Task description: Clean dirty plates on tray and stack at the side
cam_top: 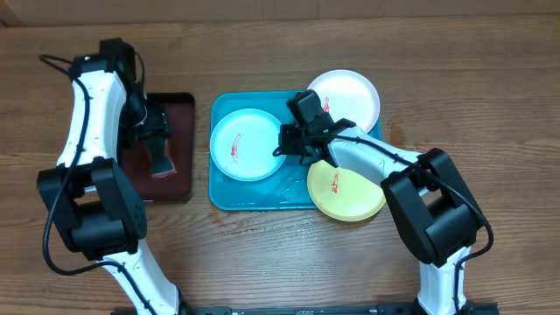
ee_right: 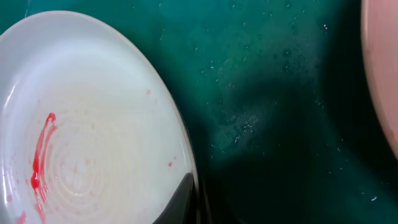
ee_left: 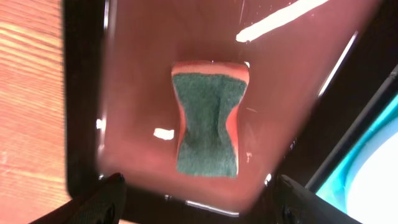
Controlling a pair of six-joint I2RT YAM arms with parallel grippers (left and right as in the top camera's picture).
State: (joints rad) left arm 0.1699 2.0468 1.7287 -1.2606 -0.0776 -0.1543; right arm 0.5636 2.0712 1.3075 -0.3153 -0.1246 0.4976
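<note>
Three plates (cam_top: pixel 247 144), two trays (cam_top: pixel 255 196), one sponge (ee_left: pixel 206 118); left fingers (ee_left: pixel 106 199) spread apart, right fingers (ee_right: pixel 180 202) closed.

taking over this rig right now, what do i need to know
Left gripper: open, above the sponge in the dark red tray, nothing held.
Right gripper: over the turquoise tray, by the light blue plate; jaws closed.
White plate and yellow-green plate overlap the tray's right edge.
Done: nothing. Blue and yellow-green show red smears; no stack yet.
To do: grab sponge, wipe, stack.
</note>
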